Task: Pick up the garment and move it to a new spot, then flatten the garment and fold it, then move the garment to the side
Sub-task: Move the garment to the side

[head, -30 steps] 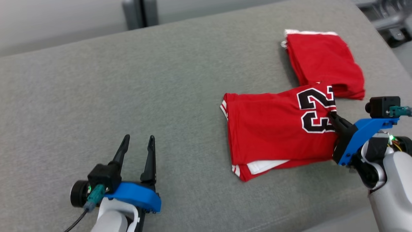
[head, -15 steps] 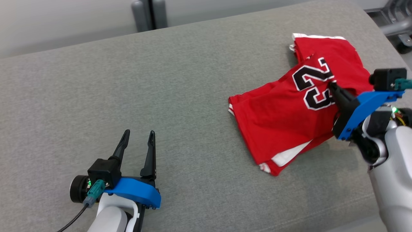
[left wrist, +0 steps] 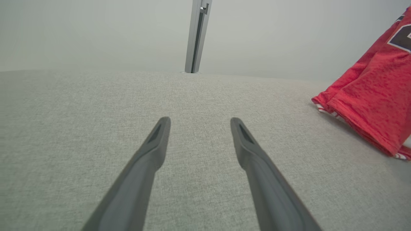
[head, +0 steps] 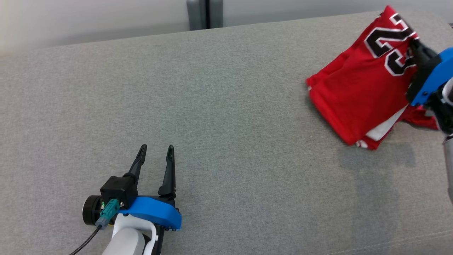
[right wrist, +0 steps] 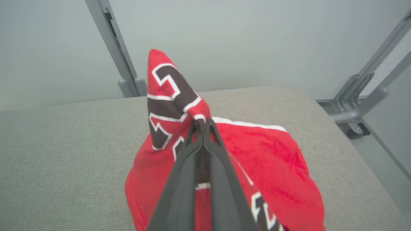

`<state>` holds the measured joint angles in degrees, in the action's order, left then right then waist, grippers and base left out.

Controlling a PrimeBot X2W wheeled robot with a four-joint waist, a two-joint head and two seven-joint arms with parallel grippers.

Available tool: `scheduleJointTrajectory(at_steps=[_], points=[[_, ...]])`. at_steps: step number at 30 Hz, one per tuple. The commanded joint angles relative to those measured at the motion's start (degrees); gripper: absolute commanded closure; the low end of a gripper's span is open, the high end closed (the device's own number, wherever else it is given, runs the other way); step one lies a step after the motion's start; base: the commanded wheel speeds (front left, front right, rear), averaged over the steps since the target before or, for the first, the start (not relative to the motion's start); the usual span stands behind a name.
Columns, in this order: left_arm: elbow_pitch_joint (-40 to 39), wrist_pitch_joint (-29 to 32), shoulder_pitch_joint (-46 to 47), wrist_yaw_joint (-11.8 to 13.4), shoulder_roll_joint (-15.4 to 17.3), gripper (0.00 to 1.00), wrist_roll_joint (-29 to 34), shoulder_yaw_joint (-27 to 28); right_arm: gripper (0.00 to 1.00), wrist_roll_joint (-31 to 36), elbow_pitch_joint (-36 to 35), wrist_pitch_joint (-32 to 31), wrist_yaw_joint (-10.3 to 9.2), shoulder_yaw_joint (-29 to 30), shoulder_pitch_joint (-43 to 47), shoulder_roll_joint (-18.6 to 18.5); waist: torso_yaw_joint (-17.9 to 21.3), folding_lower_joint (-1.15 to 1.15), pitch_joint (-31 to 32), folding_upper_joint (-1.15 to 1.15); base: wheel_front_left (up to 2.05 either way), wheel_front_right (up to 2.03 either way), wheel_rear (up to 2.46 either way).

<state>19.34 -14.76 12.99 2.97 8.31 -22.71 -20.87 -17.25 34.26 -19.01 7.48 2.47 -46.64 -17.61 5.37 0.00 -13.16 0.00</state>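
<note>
Garment (head: 354, 99), a red jersey, hangs tilted at the desk's (head: 226, 106) far right corner. Furthest left, near the front edge, the left gripper (head: 157, 146) rests with fingers spread and empty, probably parked clear of the work. At the right, the right gripper (head: 414, 44), pressed together, pinches the cloth beside its black, white-edged number, apparently 23, raising that end for carrying aside.

**Red jersey on grey weave, blue on both mounts**

On my screens the garment (head: 354, 92) is bright red, its numerals black with white outlines, and there is white trim at the hem. The surface (head: 226, 106) is a mottled pale grey weave. The left gripper (head: 157, 148) and right gripper (right wrist: 203, 122) have charcoal fingers on bright blue mounts. The left one's plug (head: 108, 209) is teal. The post (head: 205, 14) is grey.
</note>
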Motion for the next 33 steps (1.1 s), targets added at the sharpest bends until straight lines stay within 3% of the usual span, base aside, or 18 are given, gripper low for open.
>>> scheduleJointTrajectory(at_steps=[1, 13, 24, 25, 26, 27, 33], points=[[0.13, -0.32, 0.01, -0.24, -0.20, 0.00, -0.12, 0.38, 1.00, 0.98, 0.46, 0.04, 0.03, 1.16, -1.82, -0.75, -0.59, 0.00, -0.21, 0.00, 0.00, 0.00, 0.00], [0.11, -0.45, 0.70, -0.63, -0.30, 0.00, 0.71, 0.83, 1.00, 8.16, 3.33, -0.11, 0.03, 10.02, -6.14, -3.17, -1.85, 0.00, -1.56, 0.00, 0.00, 0.00, 0.00], [0.31, -0.48, 2.23, -1.04, -0.30, 0.00, 1.40, 0.38, 1.00, 20.54, 6.19, 0.89, 0.02, 13.83, -5.98, -7.56, -3.64, 0.00, -4.76, 0.00, 0.00, 0.00, 0.00], [0.34, -0.48, 2.34, -1.05, -0.28, 0.00, 1.44, 0.42, 0.92, 22.37, 6.50, 1.05, 0.02, 13.54, -5.54, -7.88, -3.75, 0.00, -4.88, 0.00, 0.00, 0.00, 0.00], [0.32, -0.49, 2.44, -1.03, -0.27, 0.00, 1.49, 0.47, 0.57, 24.03, 6.53, 1.48, 0.01, 14.05, -5.25, -8.21, -3.83, 0.00, -5.01, 0.00, 0.00, 0.00, 0.00], [0.29, -0.49, 2.53, -1.02, -0.25, 0.00, 1.53, 0.51, 0.00, 26.05, 6.55, 1.86, 0.01, 14.27, -5.00, -8.45, -3.90, 0.00, -5.14, 0.00, 0.00, 0.00, 0.00], [0.23, -0.49, 2.60, -0.94, -0.06, 0.00, 1.61, 0.79, 0.00, 29.95, 7.60, 3.50, 0.02, 16.66, -5.36, -6.41, -3.79, 0.00, -5.35, 0.00, 0.00, 0.00, 0.00]])
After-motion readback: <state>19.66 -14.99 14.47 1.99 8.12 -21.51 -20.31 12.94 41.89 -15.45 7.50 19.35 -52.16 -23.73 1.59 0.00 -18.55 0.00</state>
